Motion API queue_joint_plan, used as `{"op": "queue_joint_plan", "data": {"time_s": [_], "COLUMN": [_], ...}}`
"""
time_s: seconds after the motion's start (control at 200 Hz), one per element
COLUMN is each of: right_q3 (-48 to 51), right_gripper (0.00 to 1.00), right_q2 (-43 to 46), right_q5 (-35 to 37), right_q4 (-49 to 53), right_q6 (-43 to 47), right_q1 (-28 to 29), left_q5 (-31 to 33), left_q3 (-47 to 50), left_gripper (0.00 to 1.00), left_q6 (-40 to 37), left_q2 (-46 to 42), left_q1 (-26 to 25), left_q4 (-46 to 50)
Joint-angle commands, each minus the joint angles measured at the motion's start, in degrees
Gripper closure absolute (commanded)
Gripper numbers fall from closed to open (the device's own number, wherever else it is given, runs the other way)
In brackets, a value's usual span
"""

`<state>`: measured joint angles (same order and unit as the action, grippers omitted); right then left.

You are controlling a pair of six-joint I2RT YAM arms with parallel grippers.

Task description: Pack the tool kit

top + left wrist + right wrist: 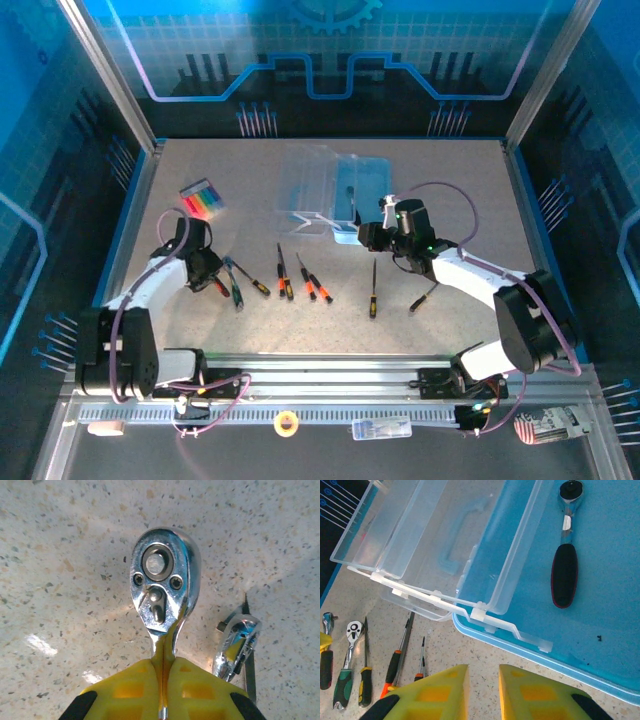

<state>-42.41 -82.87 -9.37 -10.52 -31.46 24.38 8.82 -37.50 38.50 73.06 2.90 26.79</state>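
Room: blue-walled cell with alu frame; walls close on three sides.
Table [440,200]: speckled, flat, hard, some glare. Steel tools will likely slide on it.
Case [600,580]: open, far centre of table. Blue base, clear lid [420,530] laid open on its left. Thin plastic, light; judged to shift if bumped.
R gripper [482,680]: over table, just beside case's near edge. Jaws narrow, nothing between.
L gripper [162,685]: left side of table, low at the surface. Fingers pinched on ratchet.
Packed ratchet [565,555]: lies flat in base, head away from R gripper.
Ratchet [162,580]: left end of tool row, well apart from case. Steel, stiff, dense for its size, polished so probably slippery. Hold is at neck, just below head; an off-centre hold, so it may pivot in pads. Lifted or not: cannot tell.
2nd ratchet [237,645]: just beside the held one; snag risk on lift.
Drivers [285,275]: loose row mid-table. Thin shafts; take by handle.
Bits [202,200]: rainbow rack, far left.
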Motion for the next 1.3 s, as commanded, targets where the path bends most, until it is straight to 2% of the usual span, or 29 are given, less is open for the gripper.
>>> {"op": "queue_joint_plan", "data": {"time_s": [0.0, 0.16, 0.265, 0.305, 0.375, 0.505, 0.61, 0.765, 0.946, 1.026, 1.201, 1.296], "right_q3": [0.14, -0.02, -0.52, -0.85, -1.57, -4.96, -7.65, -12.65, -14.88, -16.0, -17.38, -17.66], "right_gripper": [0.76, 0.76, 0.72, 0.68, 0.55, 0.41, 0.33, 0.25, 0.25, 0.27, 0.35, 0.42], "right_q2": [1.12, 1.56, 2.17, 2.43, 2.86, 3.74, 3.3, 1.98, -2.26, -4.54, -8.78, -10.07], "right_q5": [0.62, -0.51, -1.72, -2.13, -2.1, -4.7, -8.64, -9.85, -14.1, -13.67, -12.79, -11.92], "right_q4": [0.25, 0.11, 0.24, 0.32, 0.76, 3.65, 6.93, 10.5, 9.86, 9.74, 8.11, 6.73], "right_q6": [0.39, 0.69, 1.94, 2.43, 2.87, 5.8, 8.44, 11.2, 8.72, 7.62, 4.38, 2.79], "right_q1": [1.11, 1.46, 2.39, 3.03, 4.63, 8.58, 12.56, 18.15, 19.22, 20.03, 20.19, 20.23], "left_q5": [1.21, -1.03, -3.12, -3.52, -3.67, -6.43, -11.42, -12.84, -15.59, -16.58, -17.33, -16.74], "left_q3": [-1.82, -3.7, -6.14, -7.21, -9.1, -12.56, -12.74, -13.21, -12.21, -11.75, -10.83, -10.24], "left_gripper": [1.0, 1.0, 1.0, 1.0, 1.0, 1.0, 1.0, 1.0, 1.0, 1.0, 1.0, 1.0], "left_q6": [-1.86, -1.52, -0.65, -0.21, 0.85, 1.83, 2.66, 5.0, 8.49, 9.64, 9.61, 8.19], "left_q2": [-3.69, -7.57, -9.54, -9.62, -9.27, -7.19, -5.33, -2.66, -1.69, -1.87, -3.47, -4.44], "left_q1": [0.54, 0.49, -1.15, -2.78, -6.57, -14.76, -20.29, -25.48, -27.41, -27.85, -28.17, -28.29], "left_q4": [2.84, 4.48, 4.81, 4.48, 3.35, -2.2, -11.61, -18.46, -22.49, -23.43, -23.55, -22.12]}}
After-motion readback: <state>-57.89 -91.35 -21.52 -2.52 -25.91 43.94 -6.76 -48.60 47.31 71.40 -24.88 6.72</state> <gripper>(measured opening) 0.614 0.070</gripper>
